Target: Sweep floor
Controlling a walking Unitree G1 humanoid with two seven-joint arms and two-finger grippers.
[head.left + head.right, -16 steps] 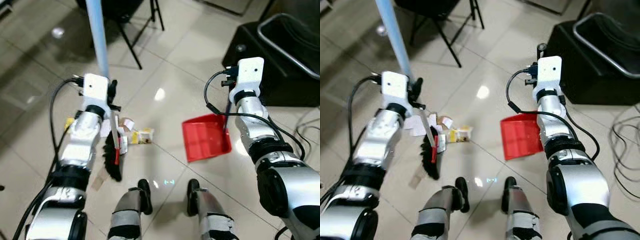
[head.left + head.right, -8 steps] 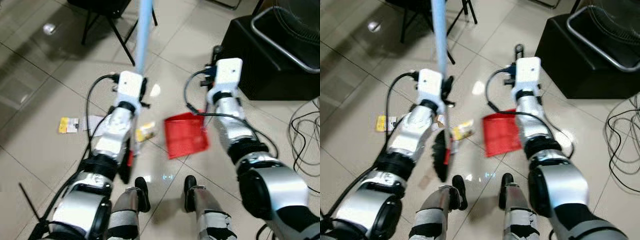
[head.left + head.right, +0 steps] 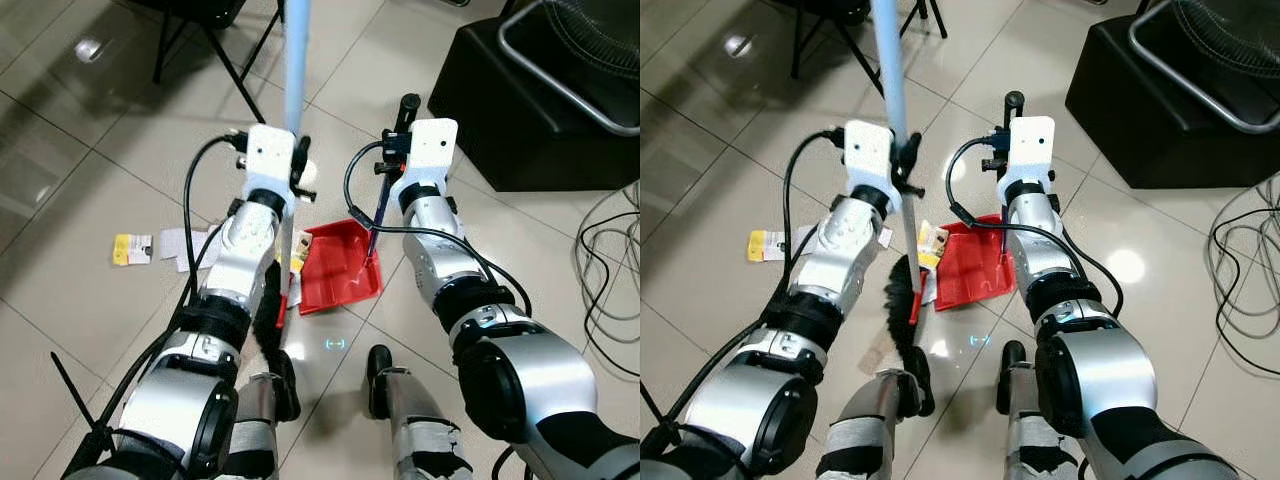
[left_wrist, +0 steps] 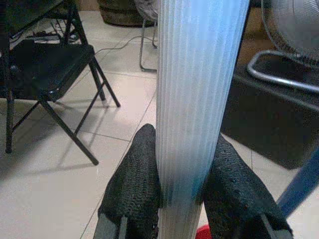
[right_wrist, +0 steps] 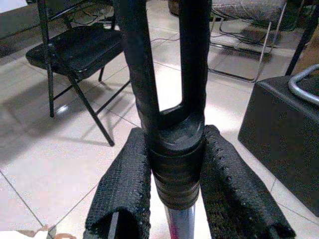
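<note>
Left gripper (image 4: 189, 199) pinching pale-blue broom handle (image 3: 296, 50), black bristles (image 3: 902, 310) just beside red dustpan (image 3: 335, 272) to push paper scraps (image 3: 150, 246) in; right gripper (image 5: 174, 199) clamped on dustpan's black handle (image 5: 169, 99), steadying pan.

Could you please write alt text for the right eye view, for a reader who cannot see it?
The left gripper holds a light blue broom handle, its black brush beside a red dustpan that the right gripper holds by its handle. Paper scraps lie on the tiled floor; a black box stands to the right.
</note>
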